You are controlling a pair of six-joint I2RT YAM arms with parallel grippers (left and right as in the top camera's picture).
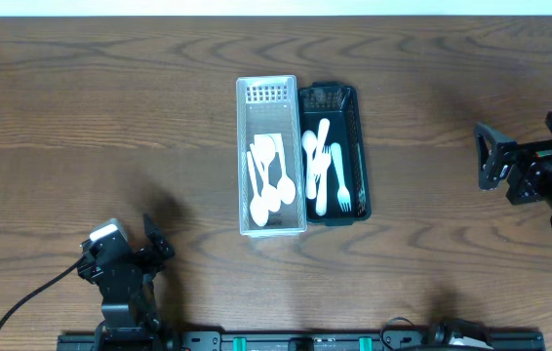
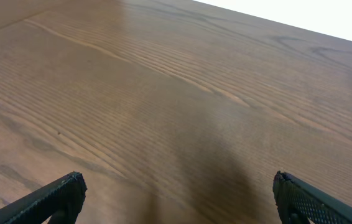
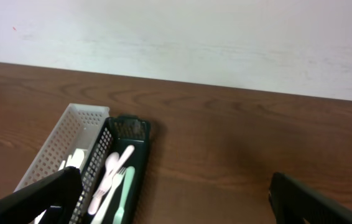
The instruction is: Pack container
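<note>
A white perforated basket (image 1: 242,156) holds several white spoons (image 1: 269,180). A dark green basket (image 1: 359,146) right beside it holds white and pale green forks and spoons (image 1: 327,175). Both baskets show in the right wrist view, white (image 3: 64,140) and dark green (image 3: 140,165). My left gripper (image 1: 157,241) is open and empty at the front left, over bare wood (image 2: 176,193). My right gripper (image 1: 491,161) is open and empty at the far right, facing the back wall.
The wooden table (image 1: 110,107) fills the view. A white wall (image 3: 194,37) lies beyond its far edge. A black rail (image 1: 305,341) runs along the front edge with a cable (image 1: 22,307) at the left.
</note>
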